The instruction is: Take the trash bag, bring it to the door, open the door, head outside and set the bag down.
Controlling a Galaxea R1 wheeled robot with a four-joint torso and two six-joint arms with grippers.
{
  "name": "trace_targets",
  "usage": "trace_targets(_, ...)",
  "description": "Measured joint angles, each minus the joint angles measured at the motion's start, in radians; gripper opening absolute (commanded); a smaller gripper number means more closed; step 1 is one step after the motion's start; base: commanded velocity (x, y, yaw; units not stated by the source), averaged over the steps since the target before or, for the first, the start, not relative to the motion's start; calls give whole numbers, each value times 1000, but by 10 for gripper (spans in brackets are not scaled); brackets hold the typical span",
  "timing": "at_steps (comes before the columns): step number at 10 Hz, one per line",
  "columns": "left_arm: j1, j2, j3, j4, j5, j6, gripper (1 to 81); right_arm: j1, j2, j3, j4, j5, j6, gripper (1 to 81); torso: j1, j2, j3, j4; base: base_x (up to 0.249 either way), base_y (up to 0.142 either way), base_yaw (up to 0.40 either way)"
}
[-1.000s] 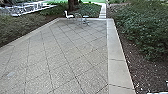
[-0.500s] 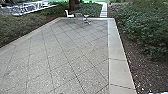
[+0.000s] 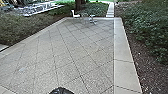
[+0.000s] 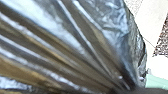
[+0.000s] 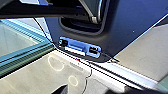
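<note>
Into the head view's near edge 1 dark bag (image 3: 61, 91) has been brought, its pleats seemingly pinched by the left gripper (image 4: 133, 90); the right gripper's opening cannot be told. Setting-down outdoors appears in hand; slow lowering to the paving (image 3: 75, 57) is called for before release.

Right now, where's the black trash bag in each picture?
Head view: the black trash bag peeks up at the bottom edge, left of the middle.
Left wrist view: big and close, its shiny folds bunching together.
Right wrist view: I can't pick it out.
Shared landmark: pale ground.
</note>
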Motion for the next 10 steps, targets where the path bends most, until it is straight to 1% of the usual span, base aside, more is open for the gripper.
trace_targets(3,-80,-8,2,0,47,-11,10,-2,0,0,1,0,0,811,0,0,0,0,0,0,0)
trace_targets(4,-102,-10,-10,0,69,-15,10,-2,1,0,1,0,0,811,0,0,0,0,0,0,0)
trace_targets(5,-117,-9,-32,2,110,-21,10,-2,3,-1,1,0,0,811,0,1,0,0,0,0,0)
trace_targets(6,-127,-9,-52,6,133,-21,10,-2,5,-2,1,0,0,811,0,1,0,0,0,0,0)
trace_targets(7,-130,-9,-59,12,137,-14,811,-2,6,-2,1,0,0,811,1,1,-1,0,0,0,0)
trace_targets(8,-129,-8,-59,11,145,-23,811,-2,6,-2,1,0,0,811,1,1,-1,0,0,0,0)
trace_targets(10,-129,-8,-59,11,156,-22,811,-2,6,-3,1,0,0,811,1,1,-1,0,0,0,0)
